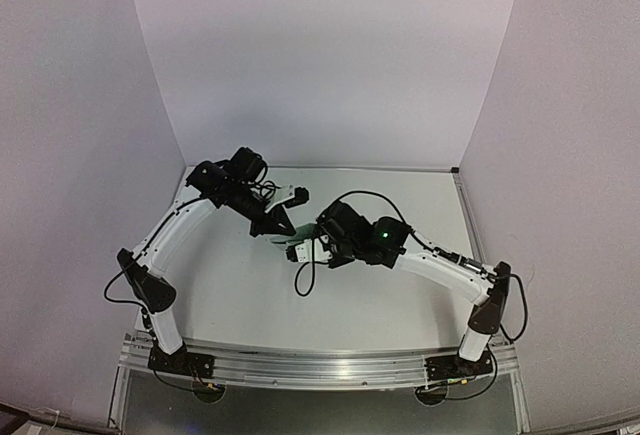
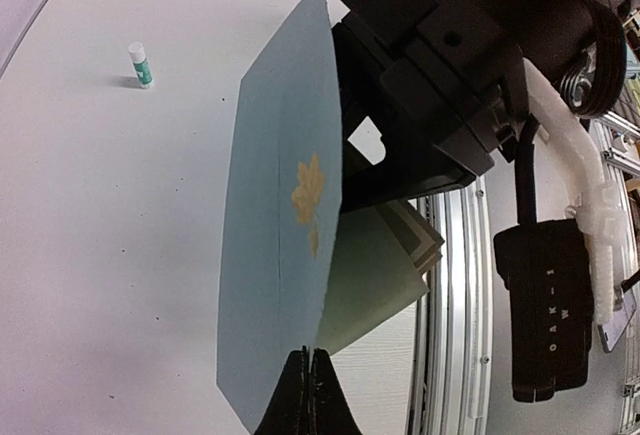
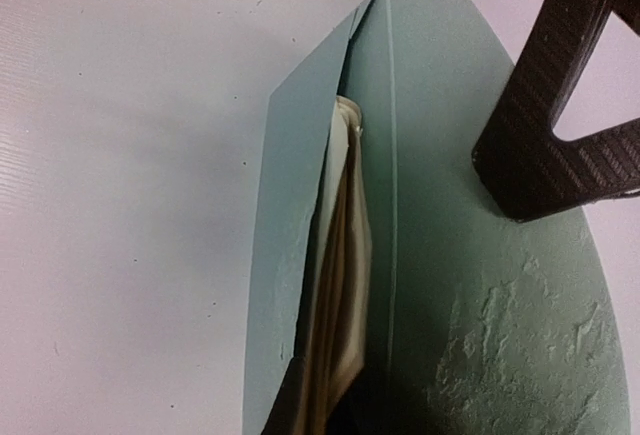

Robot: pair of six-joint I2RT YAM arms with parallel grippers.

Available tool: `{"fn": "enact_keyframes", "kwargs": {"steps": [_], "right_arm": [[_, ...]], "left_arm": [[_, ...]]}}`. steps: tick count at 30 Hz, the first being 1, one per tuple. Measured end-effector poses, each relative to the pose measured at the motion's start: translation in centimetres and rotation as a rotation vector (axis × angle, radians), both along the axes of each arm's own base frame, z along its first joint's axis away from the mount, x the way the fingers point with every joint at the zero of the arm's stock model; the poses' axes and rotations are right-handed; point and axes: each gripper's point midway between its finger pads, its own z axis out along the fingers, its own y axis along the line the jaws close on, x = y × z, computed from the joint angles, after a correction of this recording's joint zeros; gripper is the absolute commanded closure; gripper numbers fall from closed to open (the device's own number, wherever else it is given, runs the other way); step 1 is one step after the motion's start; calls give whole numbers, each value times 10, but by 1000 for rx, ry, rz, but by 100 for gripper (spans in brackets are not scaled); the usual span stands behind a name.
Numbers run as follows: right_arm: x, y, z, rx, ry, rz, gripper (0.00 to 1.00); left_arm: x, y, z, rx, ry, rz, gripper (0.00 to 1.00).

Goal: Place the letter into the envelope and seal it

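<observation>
Mid-insert. Left gripper [image 2: 308, 400] jaws clamped on the envelope [image 2: 275, 255] edge, holding it up in the air. Right gripper [image 3: 315, 415] pinched on the letter [image 3: 340, 285], partway into the pocket. Remaining: push it home, fold, seal. Glue stick [image 2: 140, 65] stands well apart, untouched.

We held the envelope [image 2: 275, 255] on edge above the table [image 2: 100, 255]. Its near edge was pinched between the closed fingers of the left gripper [image 2: 308, 395], and it rose away from them. The letter [image 2: 375, 285] sat partly inside its pocket, just right of those fingers, its end between the right gripper [image 3: 320, 417] fingers. A glue stick [image 2: 140, 65] stood on the table, far ahead and left of the left fingers.
</observation>
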Motion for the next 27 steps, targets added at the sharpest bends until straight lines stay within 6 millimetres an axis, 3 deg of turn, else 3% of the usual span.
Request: {"fn": "enact_keyframes", "kwargs": {"steps": [8, 13, 17, 20, 25, 27], "right_arm": [[11, 14, -23, -25, 117, -127, 100], [12, 16, -36, -34, 170, -187, 76], [8, 15, -35, -11, 209, -214, 71], [4, 19, -31, 26, 240, -221, 72], [-5, 20, -20, 113, 276, -217, 88], [-9, 17, -14, 147, 278, -214, 98]], "left_arm": [[1, -6, -12, 40, 80, 57, 100], [2, -10, -22, 66, 119, 80, 100], [3, -9, -23, 72, 120, 88, 100], [4, -7, -28, 90, 120, 95, 100], [4, -6, -32, 102, 120, 97, 100], [4, -6, -32, 102, 119, 95, 100]]}}
